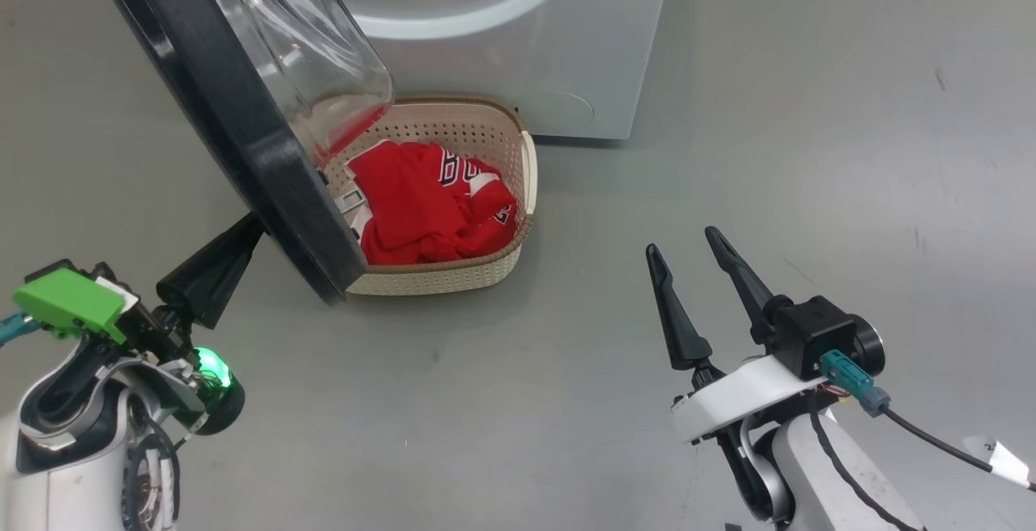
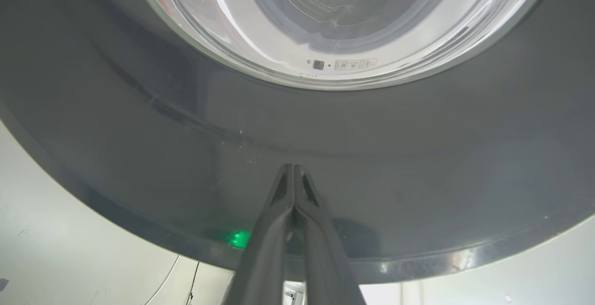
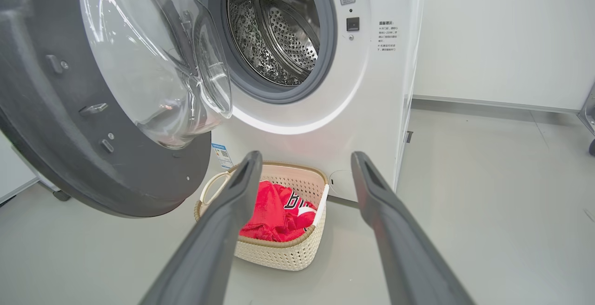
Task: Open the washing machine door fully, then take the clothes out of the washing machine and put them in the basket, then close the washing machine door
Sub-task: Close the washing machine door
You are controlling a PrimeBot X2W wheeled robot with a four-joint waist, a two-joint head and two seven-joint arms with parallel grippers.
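Since the red jersey clothes (image 1: 429,207) lie in the cream perforated basket (image 1: 486,122), the clenched left gripper (image 2: 294,170), eight o'clock, noses the black-rimmed glass door (image 1: 243,126), probably to close it; the right gripper (image 1: 681,240), four o'clock, gapes empty.

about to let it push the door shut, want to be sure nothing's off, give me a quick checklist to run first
1. clothes in the basket: ok, the red jersey lies inside.
2. washing machine emptied: ok, no fabric seen in the drum from the right wrist view.
3. left gripper shut, tips at the outer face of the washing machine door: ok; firm contact cannot tell.
4. right gripper open, empty, well away from the door: ok.
5. basket out of the door's swing: cannot tell; the door's lower edge overlaps it in the head view.
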